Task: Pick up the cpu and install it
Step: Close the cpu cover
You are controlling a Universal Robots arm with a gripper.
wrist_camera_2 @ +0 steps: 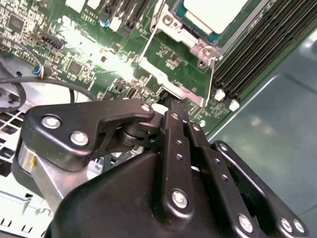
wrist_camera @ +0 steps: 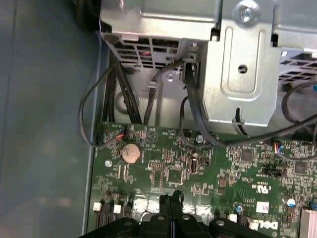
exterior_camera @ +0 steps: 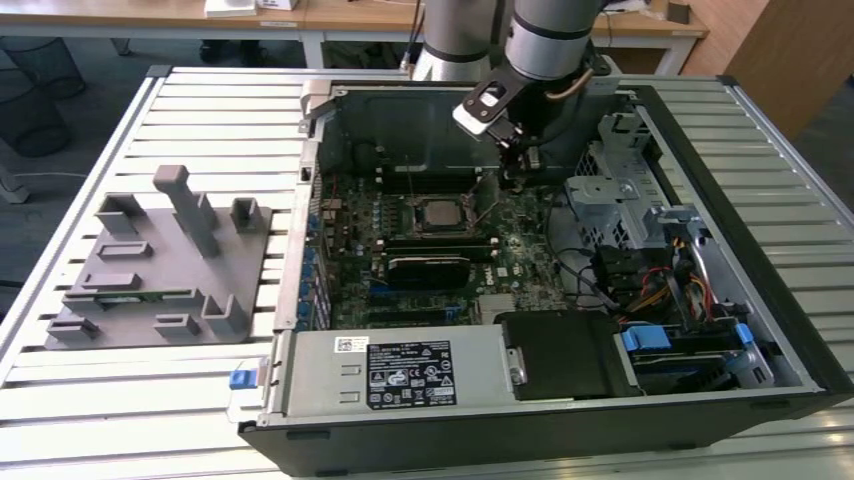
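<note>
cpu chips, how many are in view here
1. The cpu lies in the motherboard socket inside the open case; the arm could hide others.

Even, fairly bright light is noted. Glare is thrown on the motherboard (wrist_camera_2: 99, 54) and the cpu (wrist_camera_2: 213, 12) in the second wrist view; the case (exterior_camera: 400, 120) interior is shadowed.

Arm (exterior_camera: 547, 35): one, silver-grey tube sections with black joints. It was recorded in the exterior view descending steeply over the far edge of the open computer case (exterior_camera: 534, 432).

Wrist: black, and was seen pointing almost straight down.

Gripper (exterior_camera: 518, 172): black linkage type, directed downward inside the case. The fingers (wrist_camera: 165, 204) were found pressed together in both wrist views, and nothing was noted between them.
</note>
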